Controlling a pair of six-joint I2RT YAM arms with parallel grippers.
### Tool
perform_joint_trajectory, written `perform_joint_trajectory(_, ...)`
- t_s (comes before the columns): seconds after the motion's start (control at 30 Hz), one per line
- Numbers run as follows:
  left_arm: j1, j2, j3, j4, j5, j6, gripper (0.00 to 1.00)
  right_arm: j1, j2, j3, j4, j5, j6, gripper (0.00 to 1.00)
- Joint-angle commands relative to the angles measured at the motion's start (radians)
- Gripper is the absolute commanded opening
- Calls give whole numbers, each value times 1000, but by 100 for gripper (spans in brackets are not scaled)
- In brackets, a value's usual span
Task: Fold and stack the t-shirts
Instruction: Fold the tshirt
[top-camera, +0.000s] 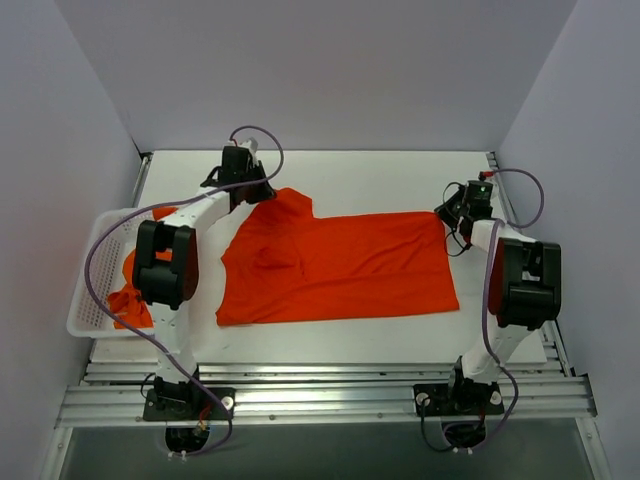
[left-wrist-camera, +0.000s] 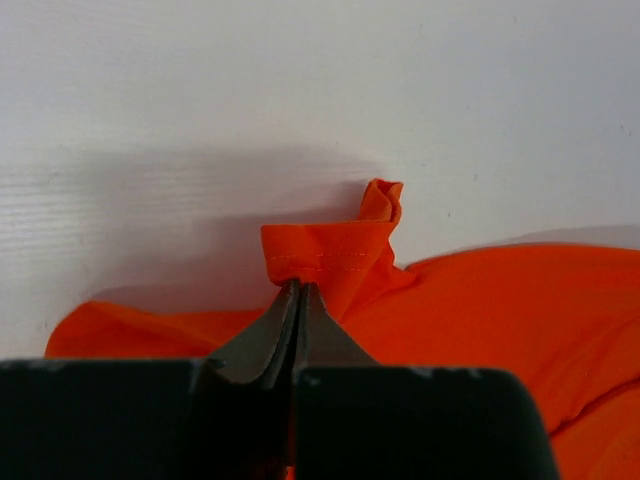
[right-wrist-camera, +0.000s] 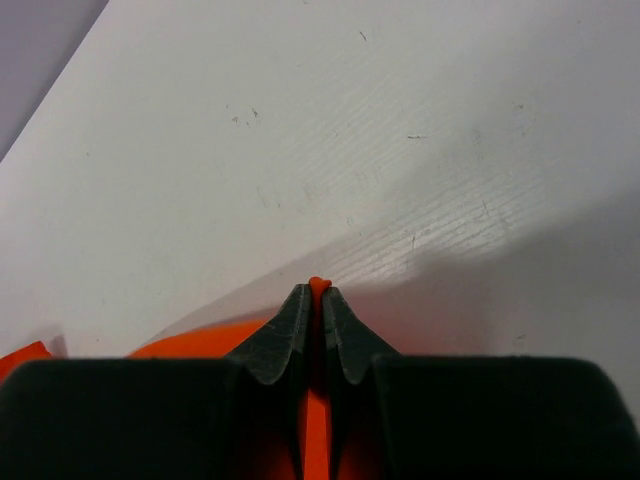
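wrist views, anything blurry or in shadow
Left wrist: left pincer dark and soft up close, shirt hem sharp, its shadow spreads left over the table. Right wrist: right pincer blurred, broad grey shadow at lower right.

I find no text, label, brand, number or sign that I can read in any of my three views. The shirt (top-camera: 340, 265) is plain, and I can make out nothing written on the basket (top-camera: 90, 300).
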Motion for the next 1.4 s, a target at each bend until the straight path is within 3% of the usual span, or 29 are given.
perform_joint_trajectory(0.0, -25, -109, -69, -2, -32, 34, 2, 7, -89, -30, -36, 21, -25, 0)
perform_joint_trajectory(0.8, -126, -644, -580, -41, -215, 34, 2, 2, -245, -210, -98, 83, -65, 0)
perform_joint_trajectory(1.23, -329, -916, -839, -73, -403, -71, 3, 2, -415, -329, -184, 161, -62, 0)
perform_joint_trajectory(1.33, -393, -933, -861, -117, -486, -99, 7, 2, -454, -372, -184, 188, -33, 0)
perform_joint_trajectory(1.37, -422, -933, -867, -127, -523, -107, 16, 2, -455, -379, -193, 195, -28, 0)
